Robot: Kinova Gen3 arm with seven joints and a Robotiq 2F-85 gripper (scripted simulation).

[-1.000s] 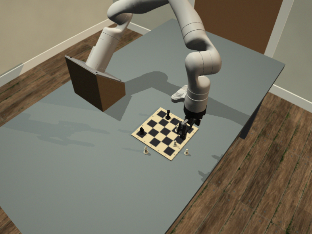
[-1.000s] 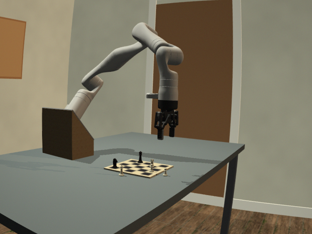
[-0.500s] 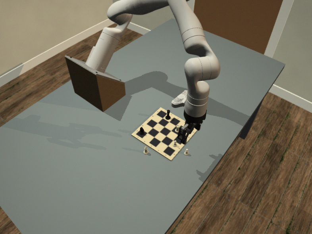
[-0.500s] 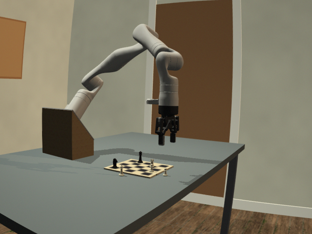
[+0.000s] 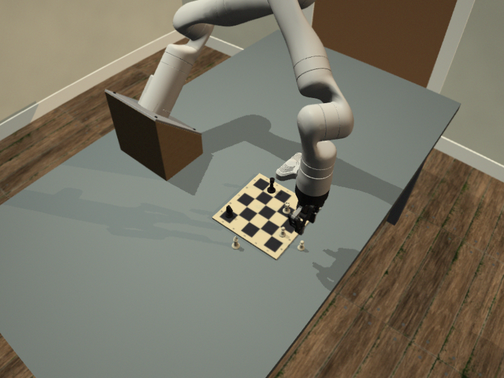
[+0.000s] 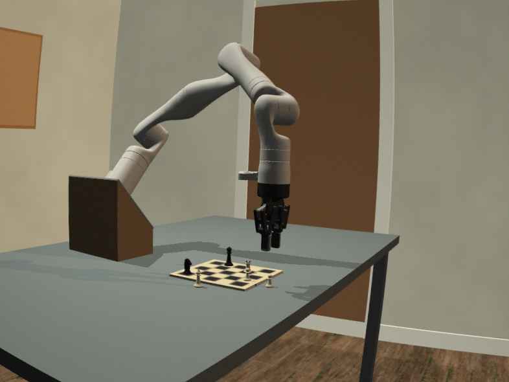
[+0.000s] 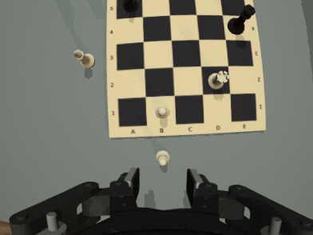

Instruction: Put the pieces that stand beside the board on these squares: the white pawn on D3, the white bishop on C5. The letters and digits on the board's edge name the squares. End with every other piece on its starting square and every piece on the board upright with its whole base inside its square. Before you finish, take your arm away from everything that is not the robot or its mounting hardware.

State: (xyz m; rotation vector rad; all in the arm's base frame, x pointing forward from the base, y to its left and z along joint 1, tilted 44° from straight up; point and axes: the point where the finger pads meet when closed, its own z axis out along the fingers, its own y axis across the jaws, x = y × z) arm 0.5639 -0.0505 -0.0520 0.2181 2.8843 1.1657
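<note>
The small checkered board point(image 5: 260, 214) lies on the grey table; it also shows in the wrist view point(image 7: 184, 62). The white pawn point(image 7: 163, 158) stands on the table just off the row-1 edge, below column B; it also shows in the top view point(image 5: 301, 245). The white bishop point(image 7: 85, 59) stands on the table left of column A, by row 3; it also shows in the top view point(image 5: 235, 243). My gripper point(image 7: 163, 178) point(image 6: 270, 242) hangs well above the table, over the row-1 side near the pawn. Its fingers are partly closed with nothing between them.
On the board stand a black knight point(image 7: 128, 1) on A5, a tall black piece point(image 7: 239, 21) at the E edge by row 4, a white crowned piece point(image 7: 216, 79) on D2 and a white pawn point(image 7: 162, 113) on B1. A brown wedge-shaped arm base point(image 5: 154, 134) stands at the back left.
</note>
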